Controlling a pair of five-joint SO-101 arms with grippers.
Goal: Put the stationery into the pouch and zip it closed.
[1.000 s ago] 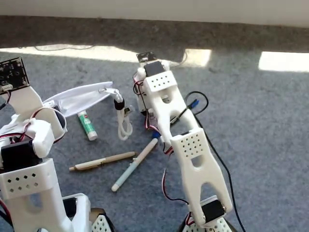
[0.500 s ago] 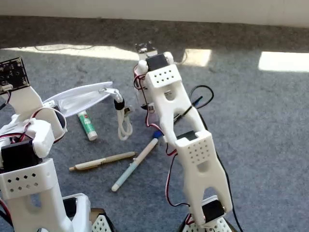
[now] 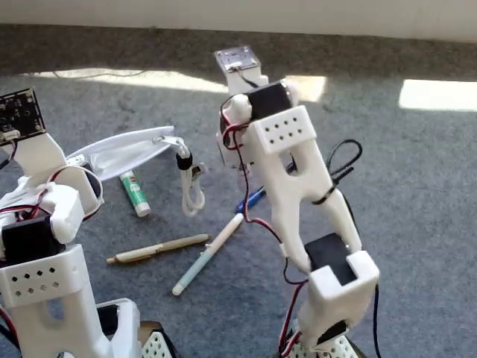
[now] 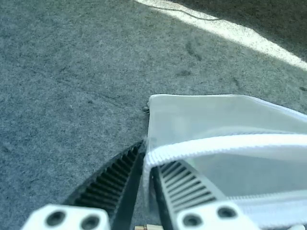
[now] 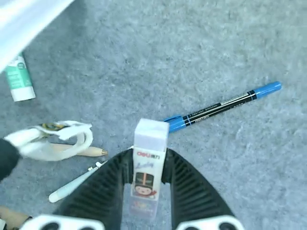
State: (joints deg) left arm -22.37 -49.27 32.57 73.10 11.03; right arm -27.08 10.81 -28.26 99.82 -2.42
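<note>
My left gripper [image 4: 147,165] is shut on the rim of the white mesh pouch [image 4: 230,127], which it holds up with its mouth open. In the high view the pouch [image 3: 123,151] hangs at the left. My right gripper [image 5: 147,154] is shut on a white eraser [image 5: 150,135] and holds it above the carpet. Below it lie a blue pen [image 5: 223,106], a green-and-white glue stick [image 5: 19,81] and a white pen [image 5: 74,184]. The high view also has the glue stick [image 3: 136,192], a beige pen [image 3: 158,249], the white pen [image 3: 209,253] and the blue pen [image 3: 252,199].
A white cord loop [image 3: 192,190] with a black bead hangs from the pouch's zipper end above the grey carpet [image 3: 402,186]. The raised right arm [image 3: 291,164] stands over the middle. Sunlit patches run along the far edge.
My right arm has risen and swung right with the eraser in its gripper, which uncovers the blue pen on the carpet. The left arm and the pouch have kept still.
</note>
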